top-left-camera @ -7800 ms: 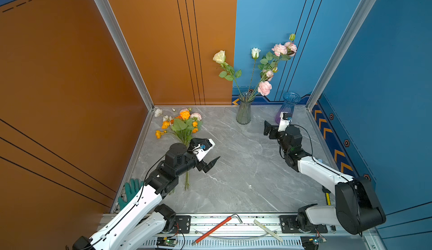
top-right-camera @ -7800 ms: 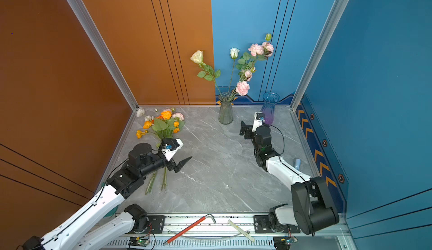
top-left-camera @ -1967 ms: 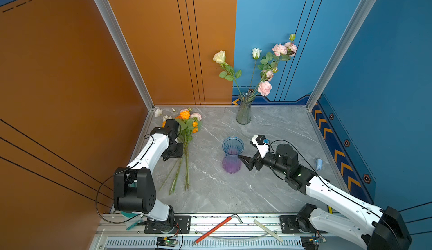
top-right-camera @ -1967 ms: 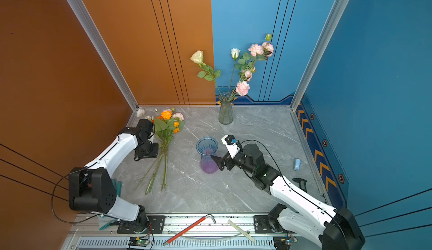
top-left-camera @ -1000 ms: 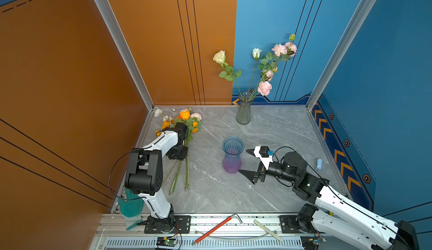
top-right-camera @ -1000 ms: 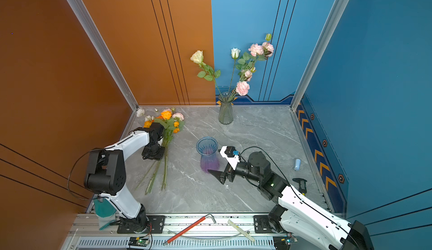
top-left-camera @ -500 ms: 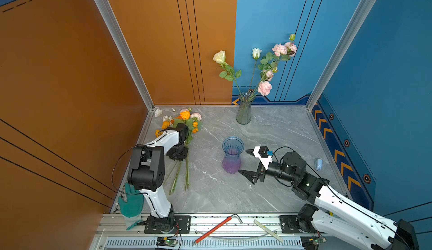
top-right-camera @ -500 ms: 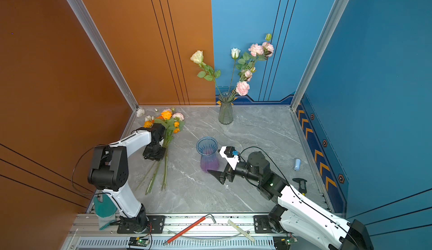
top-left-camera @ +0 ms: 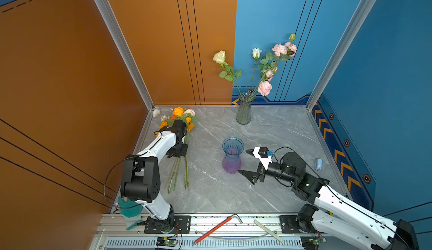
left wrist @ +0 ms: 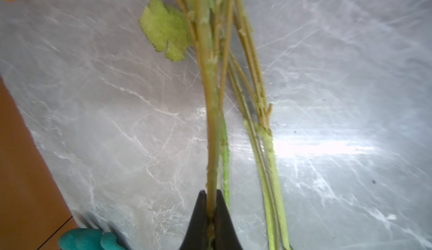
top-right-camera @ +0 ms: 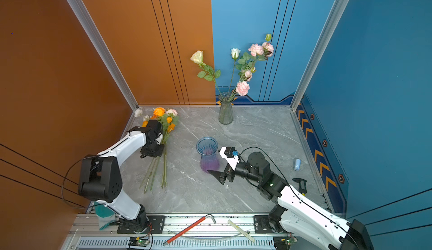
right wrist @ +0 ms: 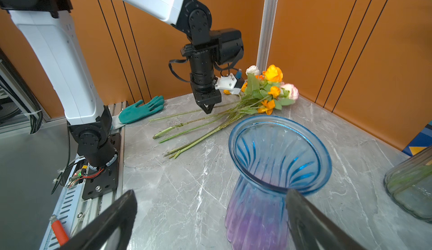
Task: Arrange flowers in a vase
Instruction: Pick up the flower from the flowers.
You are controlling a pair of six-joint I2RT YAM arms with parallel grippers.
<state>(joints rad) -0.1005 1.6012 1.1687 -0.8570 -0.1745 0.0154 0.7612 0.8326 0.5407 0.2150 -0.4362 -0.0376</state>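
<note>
Seen from above, with 12 o'clock at the far wall, the big things on the tabletop (top-left-camera: 215, 195) are where they were a second ago. The right arm (top-left-camera: 332, 198) has not moved. Its right hand (top-left-camera: 243, 161) is spread wide and empty, just beside the blue vase (top-left-camera: 231, 154) at the vase's 4 o'clock. The vase stands upright and empty near the middle.

The change is small and on the other side. The left hand (left wrist: 211, 196) was part-way open over the flowers (top-left-camera: 186, 170) a second ago. It has now pressed together and pinches one thick stem (left wrist: 210, 120) between its black tips. The other stems lie loose beside it.

So the grasp looks made, and a lift and carry to the vase is probably next. The leaves may tangle higher up and drag a neighbouring stem along.

The flowers lie flat on the tabletop toward its 9 to 10 o'clock side. The left hand comes straight down on them about mid-length. The blooms are at the hand's 12 o'clock, close to the corner, and the cut ends at its 6 o'clock. The blue vase is at the hand's 3 o'clock, well apart.
</note>
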